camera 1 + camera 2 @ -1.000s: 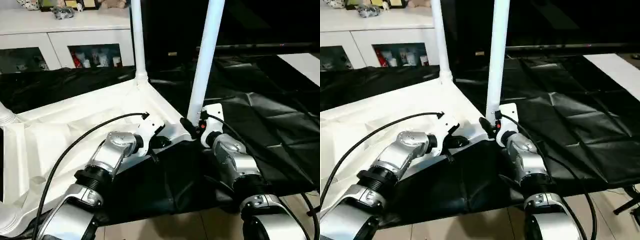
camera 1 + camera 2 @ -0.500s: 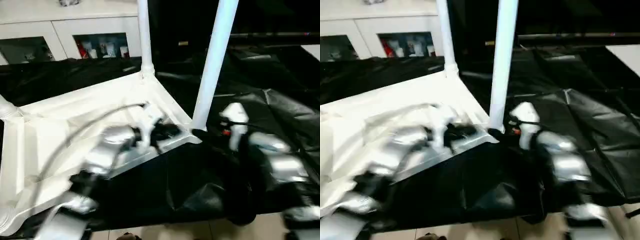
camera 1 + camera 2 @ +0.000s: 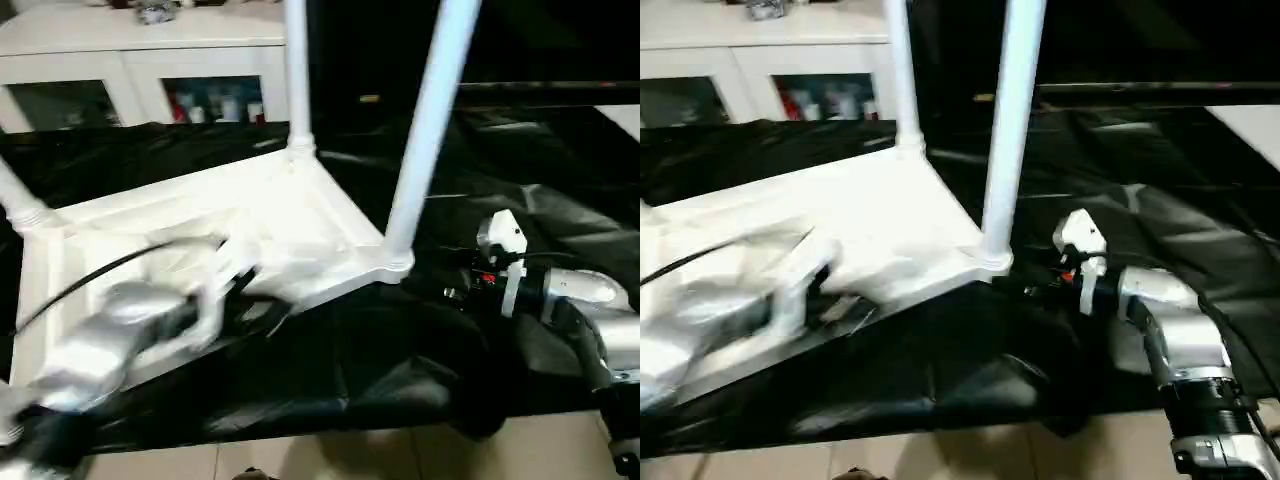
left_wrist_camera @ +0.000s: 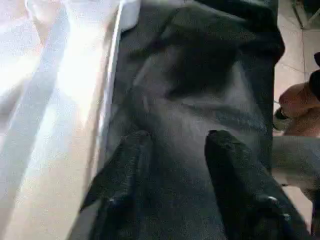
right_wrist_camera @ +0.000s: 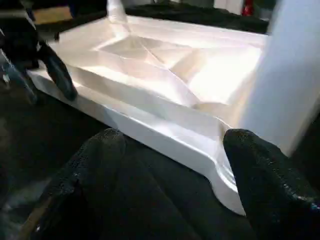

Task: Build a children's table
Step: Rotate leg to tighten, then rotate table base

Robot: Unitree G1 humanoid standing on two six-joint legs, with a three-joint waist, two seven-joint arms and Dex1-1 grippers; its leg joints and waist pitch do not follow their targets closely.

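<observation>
The children's table [image 3: 200, 225] lies upside down on a black sheet, ribbed underside up. One white leg [image 3: 428, 140] stands in its near right corner, another leg [image 3: 297, 80] in the far corner, and a third leg [image 3: 20, 200] rises at the left. My left gripper [image 4: 177, 137] is open over the black sheet just beside the table's near rim [image 4: 107, 100], holding nothing. My right gripper [image 5: 175, 137] is open a short way right of the near leg's foot, facing the table's corner [image 5: 220, 165], with nothing between its fingers [image 5: 105, 150].
A white cabinet [image 3: 130, 60] with glass-fronted compartments stands behind the table. The black sheet [image 3: 560, 190] spreads in folds to the right and front. Tiled floor [image 3: 400, 450] shows along the near edge.
My left gripper has opened, let go of the table's near rim and pulled back leftward. My right gripper has drawn away to the right from the near leg's foot. The camera has shifted.
</observation>
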